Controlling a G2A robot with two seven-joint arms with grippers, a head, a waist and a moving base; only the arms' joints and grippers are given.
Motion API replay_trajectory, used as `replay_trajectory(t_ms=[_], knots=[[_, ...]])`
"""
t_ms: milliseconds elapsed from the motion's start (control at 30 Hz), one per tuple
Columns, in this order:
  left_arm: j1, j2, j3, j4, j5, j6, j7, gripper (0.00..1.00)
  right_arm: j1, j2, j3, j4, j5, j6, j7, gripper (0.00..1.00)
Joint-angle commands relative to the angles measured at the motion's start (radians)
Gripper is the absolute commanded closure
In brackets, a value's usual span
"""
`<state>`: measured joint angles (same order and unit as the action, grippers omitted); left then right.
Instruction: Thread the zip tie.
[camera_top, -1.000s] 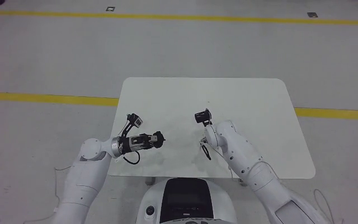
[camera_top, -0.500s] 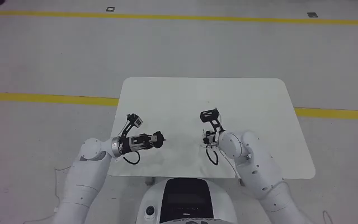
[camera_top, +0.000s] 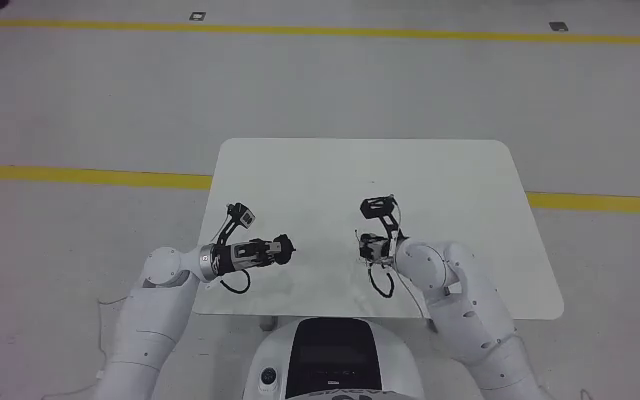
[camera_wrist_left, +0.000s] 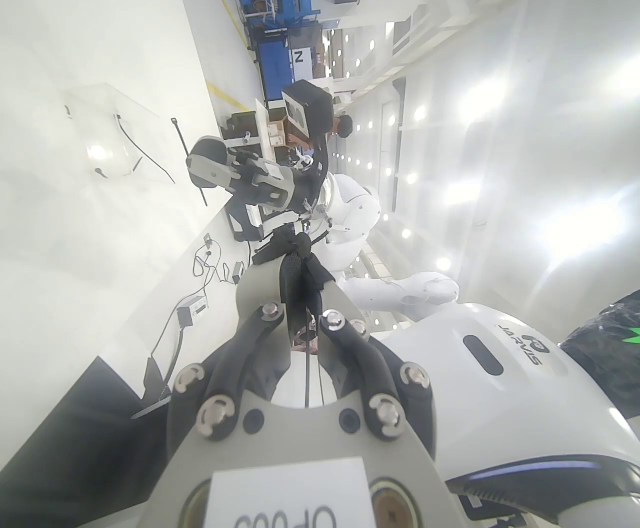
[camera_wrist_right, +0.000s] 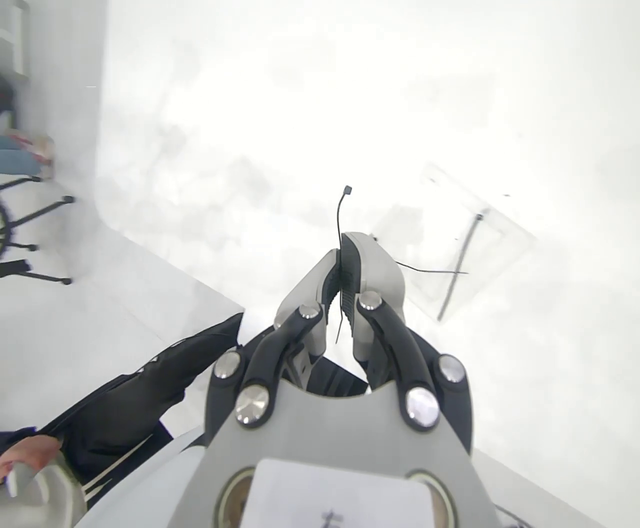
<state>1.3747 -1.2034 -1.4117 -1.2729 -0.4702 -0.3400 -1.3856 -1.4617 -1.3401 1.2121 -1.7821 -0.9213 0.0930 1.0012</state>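
My right gripper (camera_wrist_right: 342, 250) is shut on a black zip tie (camera_wrist_right: 340, 215). Its head sticks out past the fingertips and its tail hangs back between the fingers. The top view places this gripper (camera_top: 363, 247) over the table's front middle. My left gripper (camera_top: 287, 246) hovers over the front left, pointing at the right one. In the left wrist view, the left gripper (camera_wrist_left: 300, 252) is shut, with a thin black strap (camera_wrist_left: 306, 350), seemingly a zip tie, running back between its fingers. Beyond it, the right gripper (camera_wrist_left: 197, 167) holds its zip tie (camera_wrist_left: 181, 135) roughly level.
A clear flat tray (camera_wrist_right: 500, 235) lies on the white table (camera_top: 450, 180) beyond the grippers, with a few spare black zip ties (camera_wrist_right: 462, 250) on it. The left wrist view shows that tray (camera_wrist_left: 85, 105) too.
The right arm swung its elbow outward to the right and turned its wrist, keeping the gripper near the same spot. The left arm has not moved.
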Motion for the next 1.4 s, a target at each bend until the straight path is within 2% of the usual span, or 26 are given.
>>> replay_trajectory(t_ms=[0, 133, 367, 667, 767, 900, 1033, 1167, 1267, 1367], knots=[[0.000, 0.000, 0.000, 0.000, 0.000, 0.000, 0.000, 1.00, -0.046, 0.000, 0.017, -0.024, 0.080, -0.033, -0.128, 1.00], [0.000, 0.000, 0.000, 0.000, 0.000, 0.000, 0.000, 1.00, -0.130, 0.001, 0.025, -0.052, 0.135, -0.102, -0.331, 1.00], [0.000, 0.000, 0.000, 0.000, 0.000, 0.000, 0.000, 1.00, -0.222, -0.003, 0.017, -0.063, 0.210, -0.177, -0.640, 1.00], [0.000, 0.000, 0.000, 0.000, 0.000, 0.000, 0.000, 1.00, -0.227, -0.002, 0.013, -0.055, 0.207, -0.174, -0.643, 1.00], [0.000, 0.000, 0.000, 0.000, 0.000, 0.000, 0.000, 1.00, -0.238, -0.004, 0.002, -0.058, 0.242, -0.202, -0.688, 1.00], [0.019, -0.003, 0.039, -0.007, 0.022, 0.000, 0.085, 1.00, -0.265, -0.006, -0.027, -0.060, 0.159, -0.235, -0.851, 1.00], [0.017, -0.010, 0.080, -0.017, 0.065, 0.000, 0.194, 1.00, -0.280, -0.011, -0.080, -0.048, 0.065, -0.229, -1.006, 1.00], [0.016, -0.020, 0.101, -0.036, 0.067, 0.000, 0.277, 1.00, -0.282, -0.018, -0.120, -0.021, 0.031, -0.217, -1.123, 1.00], [0.014, -0.028, 0.113, -0.045, 0.062, 0.000, 0.301, 1.00, -0.282, -0.023, -0.135, -0.003, 0.032, -0.206, -1.199, 1.00], [0.008, -0.035, 0.125, -0.037, 0.068, 0.000, 0.314, 1.00, -0.280, -0.027, -0.153, 0.014, 0.021, -0.205, -1.247, 1.00]])
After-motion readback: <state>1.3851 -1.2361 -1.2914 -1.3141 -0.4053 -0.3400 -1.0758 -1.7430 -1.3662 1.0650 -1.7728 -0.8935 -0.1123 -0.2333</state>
